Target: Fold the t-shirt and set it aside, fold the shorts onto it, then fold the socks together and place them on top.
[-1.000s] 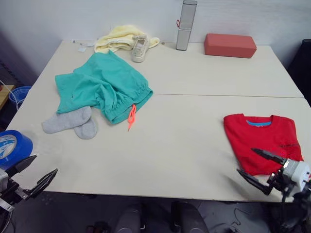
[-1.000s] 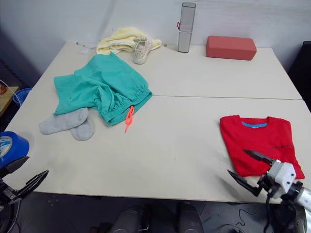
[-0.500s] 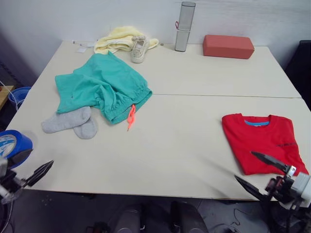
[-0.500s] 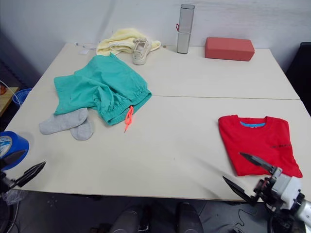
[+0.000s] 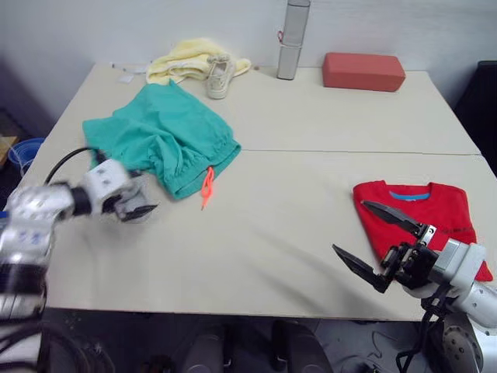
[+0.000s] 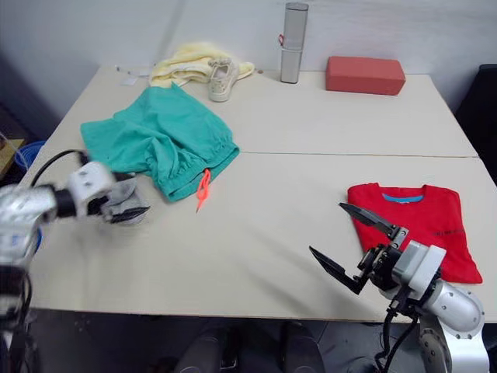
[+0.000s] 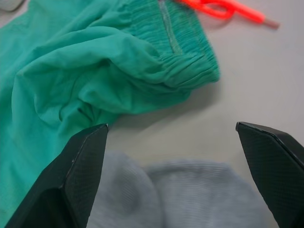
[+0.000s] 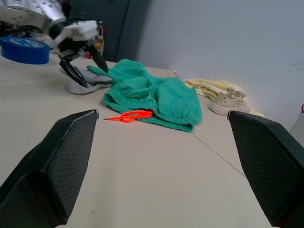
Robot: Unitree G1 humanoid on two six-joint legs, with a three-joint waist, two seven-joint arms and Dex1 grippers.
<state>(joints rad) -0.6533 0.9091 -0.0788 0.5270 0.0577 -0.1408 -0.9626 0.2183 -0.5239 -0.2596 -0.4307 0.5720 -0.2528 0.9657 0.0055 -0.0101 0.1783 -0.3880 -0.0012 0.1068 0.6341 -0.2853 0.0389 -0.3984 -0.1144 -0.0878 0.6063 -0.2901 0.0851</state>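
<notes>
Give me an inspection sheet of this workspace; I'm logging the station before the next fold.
Surface: table, pale, a seam across it.
Job's things: t-shirt folded at the right; shorts unfolded, orange drawstring out; socks beside the shorts.
Clutter: sneaker on yellow cloth, grey cylinder, red block.
Grippers: left hand open over the socks; right hand open, empty.
Cables: black cable along left arm.
Surroundings: blue tape roll.
</notes>
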